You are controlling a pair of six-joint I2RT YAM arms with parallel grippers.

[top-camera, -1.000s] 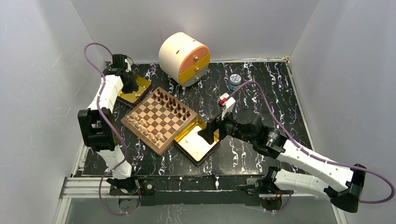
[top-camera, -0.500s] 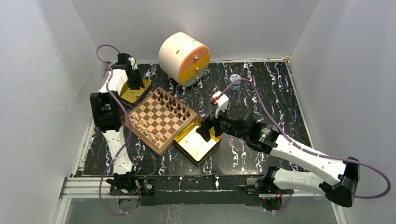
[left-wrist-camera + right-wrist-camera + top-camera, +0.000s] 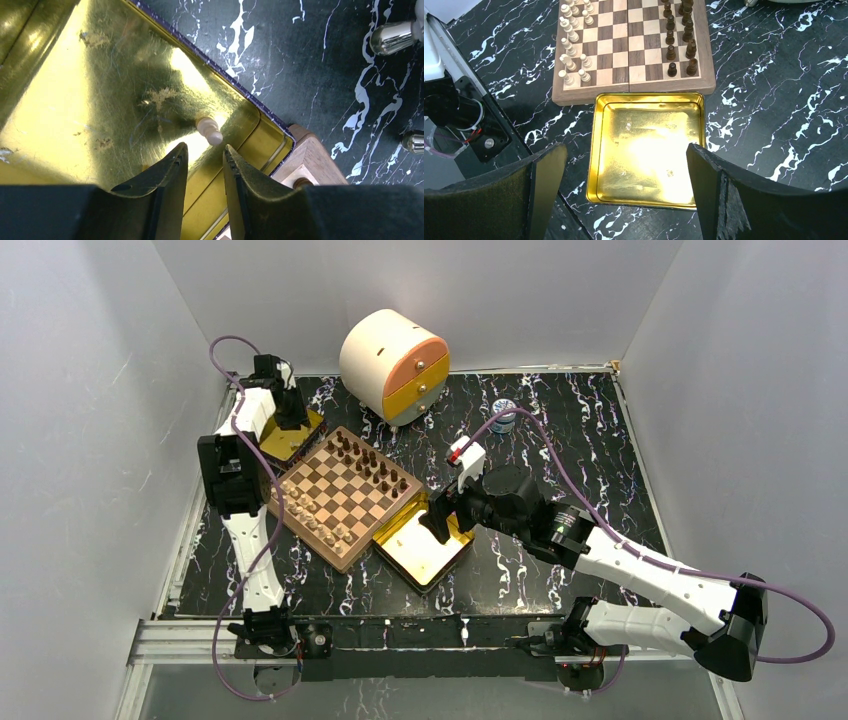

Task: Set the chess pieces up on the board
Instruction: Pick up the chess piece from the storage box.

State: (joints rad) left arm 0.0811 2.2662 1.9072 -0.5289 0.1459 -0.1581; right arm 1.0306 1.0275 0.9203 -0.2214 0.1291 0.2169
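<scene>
- Far-left corner of the tabletop: gold tin (image 3: 303, 437), shallow. One light pawn (image 3: 209, 131) stands upright on the tin's floor, near the tin corner closest to the board.
- Left gripper (image 3: 205, 149): the arm stands up along the left edge, wrist bent down over this tin. Its fingers are narrowly parted with nothing between them, and the tips are just short of the pawn.
- Step in hand, by judgement: fetching that pawn for the light side. The next move calls for bringing the tips on to straddle it and closing on its slim body. A rounded piece lying down may roll or slip toward the tin wall.
- Board (image 3: 345, 495): left of the tabletop's middle, set cornerwise.
- Light pieces (image 3: 574, 45): ranked along the board's near-left edge.
- Dark pieces (image 3: 671, 37): ranked along the far-right edge. Both ranks look nearly full.
- Second gold tin (image 3: 649, 145): hard against the board's near-right edge, with nothing seen inside.
- Right gripper (image 3: 624, 155): hovers above the second tin, jaws spread wide, holding nothing. Its arm stretches in from the near-right corner.
</scene>
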